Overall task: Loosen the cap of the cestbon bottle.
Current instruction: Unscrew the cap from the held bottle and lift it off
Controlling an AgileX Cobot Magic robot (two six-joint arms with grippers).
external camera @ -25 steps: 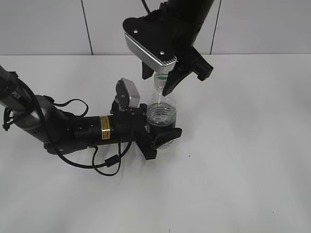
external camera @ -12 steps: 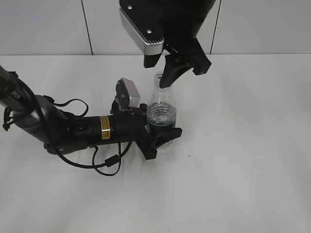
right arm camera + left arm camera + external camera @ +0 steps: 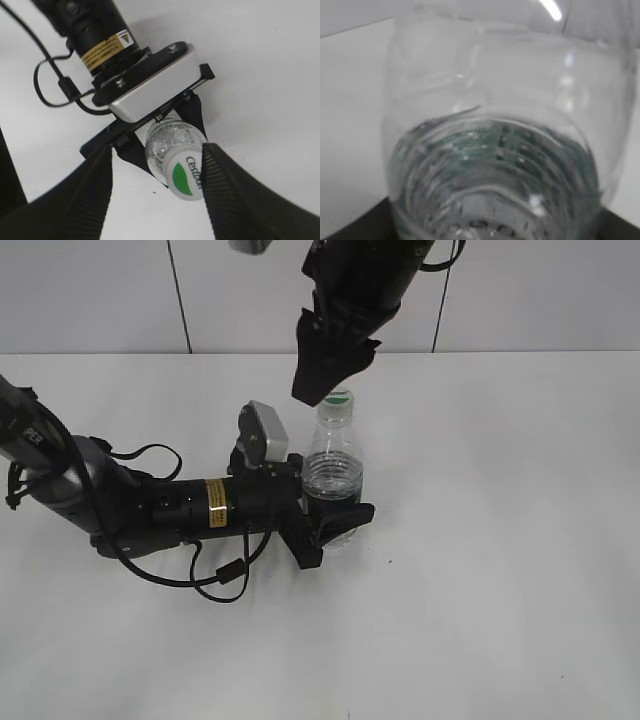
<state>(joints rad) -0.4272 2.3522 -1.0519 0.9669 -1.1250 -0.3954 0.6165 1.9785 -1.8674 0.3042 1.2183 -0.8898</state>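
Observation:
The clear cestbon bottle (image 3: 333, 475) stands upright on the white table, its lower part inside my left gripper's jaws. My left gripper (image 3: 335, 525) is shut on the bottle's lower body. The bottle fills the left wrist view (image 3: 490, 150). The white cap (image 3: 339, 398) with a green mark sits on the neck. My right gripper (image 3: 325, 380) hangs just above and left of the cap, open, not touching it. In the right wrist view the cap (image 3: 186, 176) lies between the spread fingers of my right gripper (image 3: 157, 150), close to the right finger.
My left arm (image 3: 150, 505) lies low across the table from the left, with loose black cables (image 3: 215, 575) beside it. A grey panelled wall (image 3: 550, 300) closes the back. White table (image 3: 480, 570) surface extends to the right and front.
My right gripper has risen off the bottle's neck and turned, and now sits above the cap. The bottle and my left gripper have not moved.

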